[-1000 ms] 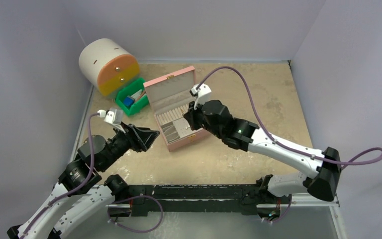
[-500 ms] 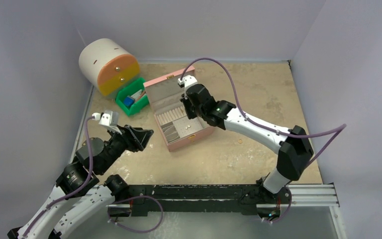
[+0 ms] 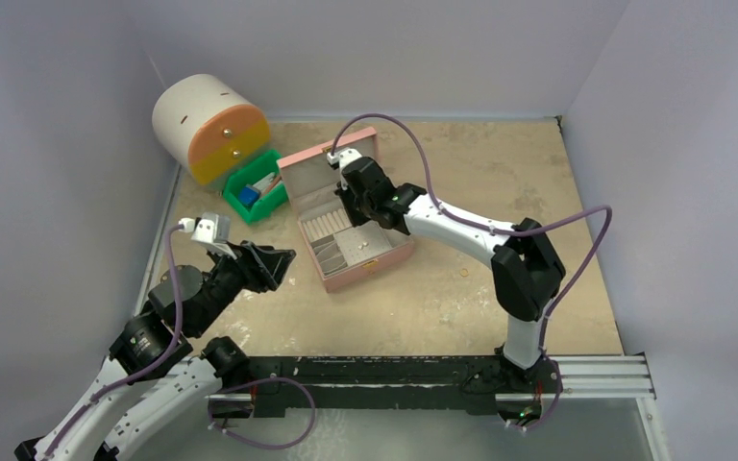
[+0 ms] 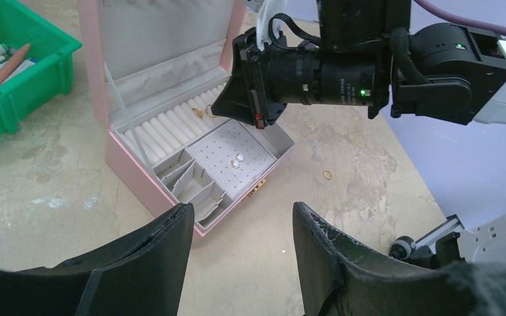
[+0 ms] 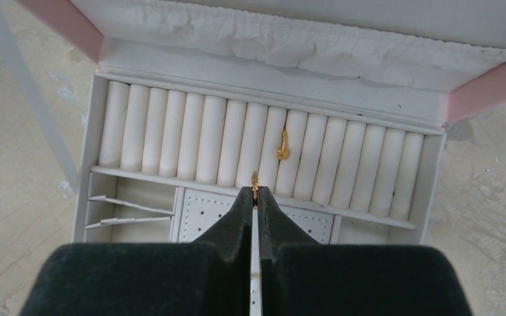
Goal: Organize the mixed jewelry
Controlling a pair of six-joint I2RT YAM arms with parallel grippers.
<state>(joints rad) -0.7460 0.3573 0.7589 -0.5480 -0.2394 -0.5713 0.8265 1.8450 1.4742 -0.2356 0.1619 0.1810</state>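
The open pink jewelry box (image 3: 373,268) stands mid-table. My right gripper (image 5: 255,191) hangs over its white ring rolls, shut on a tiny gold ring (image 5: 255,179) that pokes out edge-on at the fingertips. Another gold ring (image 5: 282,149) sits tucked between two rolls just right of it. In the left wrist view, two small studs (image 4: 237,160) rest on the box's perforated pad. A loose gold ring (image 3: 465,274) lies on the table right of the box. My left gripper (image 3: 285,261) is open and holds nothing, hovering left of the box.
A green bin (image 3: 267,202) with pens and small items stands left of the box. Behind it is a cream and orange drawer unit (image 3: 209,125). Walls close in on the left, back and right.
My right arm has reached farther back and left, bringing its shut gripper from the box's right side to above the ring rolls. The left arm has barely moved.
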